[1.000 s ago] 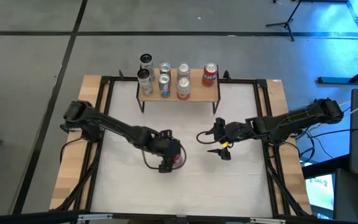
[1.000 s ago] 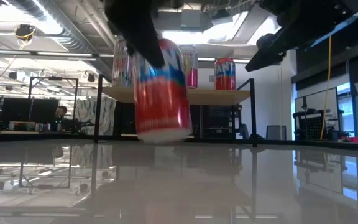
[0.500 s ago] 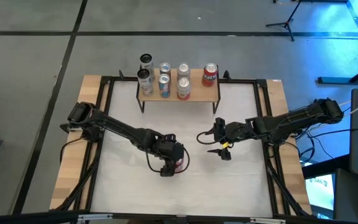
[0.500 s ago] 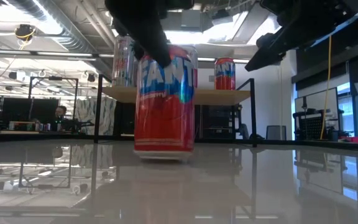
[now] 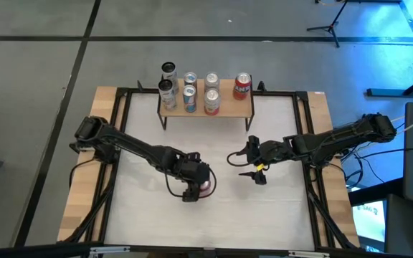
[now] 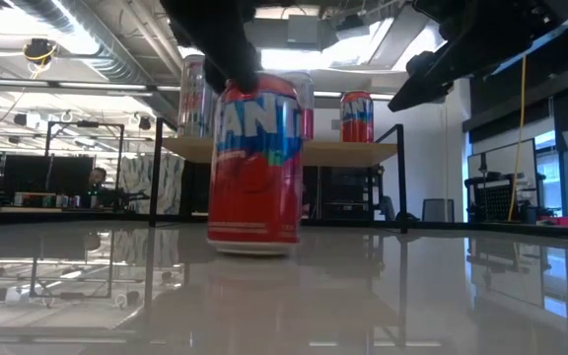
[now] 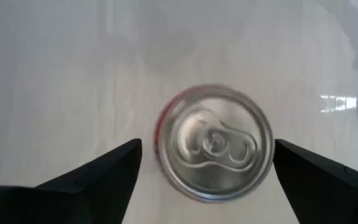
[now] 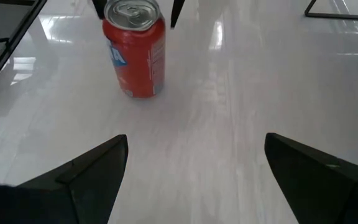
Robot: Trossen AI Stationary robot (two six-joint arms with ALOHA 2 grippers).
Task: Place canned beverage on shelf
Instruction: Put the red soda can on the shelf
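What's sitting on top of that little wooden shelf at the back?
The shelf carries several upright cans: a red can at one end, silver and blue ones toward the other. Whether anything stands under it cannot be seen from above.

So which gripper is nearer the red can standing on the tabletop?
Left. The left gripper hangs directly over the red can, fingers open either side of its top without gripping. The right gripper waits open, off to the can's side with bare table between.
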